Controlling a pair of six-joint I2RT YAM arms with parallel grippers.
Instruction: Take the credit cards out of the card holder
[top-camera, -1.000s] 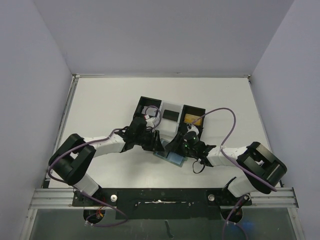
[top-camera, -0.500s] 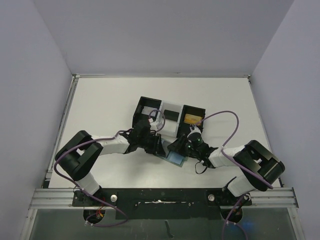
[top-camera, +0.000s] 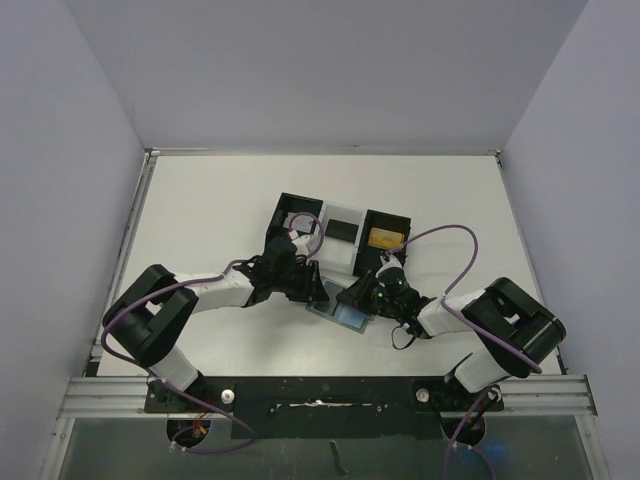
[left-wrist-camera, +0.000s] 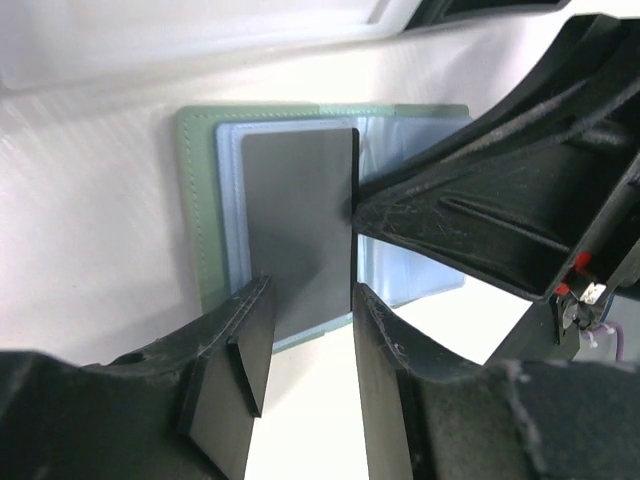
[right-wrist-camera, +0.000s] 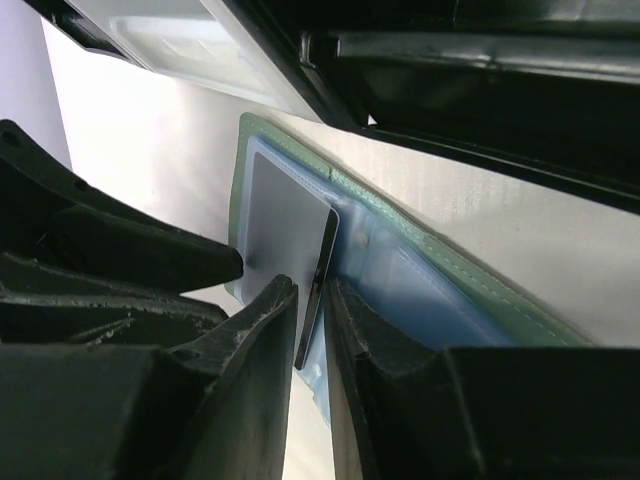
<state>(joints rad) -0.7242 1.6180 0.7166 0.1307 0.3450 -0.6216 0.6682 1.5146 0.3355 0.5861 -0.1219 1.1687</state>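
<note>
You'll see your left arm and right arm built alike: white links between bulky black joints; a purple cable loops along each. The left gripper is matte black (its fingers are wedge-shaped).

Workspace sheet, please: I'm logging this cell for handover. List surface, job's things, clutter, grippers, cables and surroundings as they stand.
Surface: white table, intact where visible.
Job's things: card holder lies open just in front of the tray; grey card sits over one pale blue pocket.
Clutter: black-and-clear tray with a dark card in the middle compartment and a gold item in the right one.
Grippers: left gripper jaws apart, astride the grey card's end; right gripper closed on that card's long edge.
Cables: purple cables loop off both arms; the right one arcs beside the tray.
Surroundings: plain pale walls on three sides; metal rail at the near edge.
</note>
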